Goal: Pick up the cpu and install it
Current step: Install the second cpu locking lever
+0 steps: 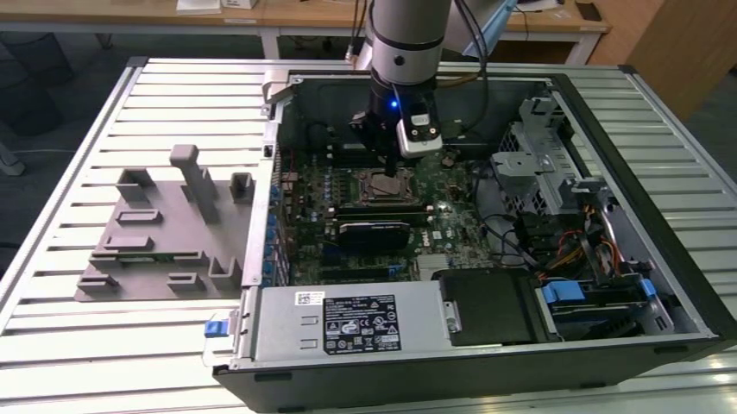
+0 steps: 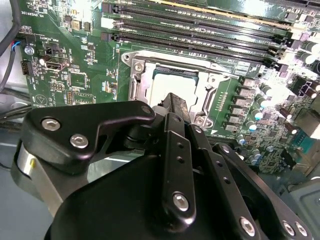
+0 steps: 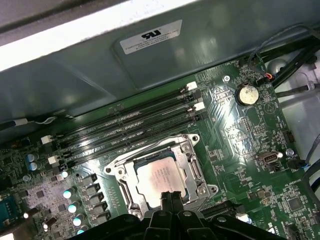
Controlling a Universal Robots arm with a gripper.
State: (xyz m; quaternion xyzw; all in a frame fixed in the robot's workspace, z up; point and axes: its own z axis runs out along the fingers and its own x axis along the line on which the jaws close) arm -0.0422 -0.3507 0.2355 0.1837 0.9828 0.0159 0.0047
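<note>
1. The cpu (image 3: 161, 176) lies flat in the motherboard socket (image 3: 120, 172), metal top up; it is square, without a long axis.
2. The gripper (image 3: 171, 199) hangs just above its edge, fingers pressed together, holding nothing.

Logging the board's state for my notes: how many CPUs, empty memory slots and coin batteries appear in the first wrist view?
cpu: 1, lying in the socket
memory slots: 4, all empty
coin battery: 1
Total: 6
</note>
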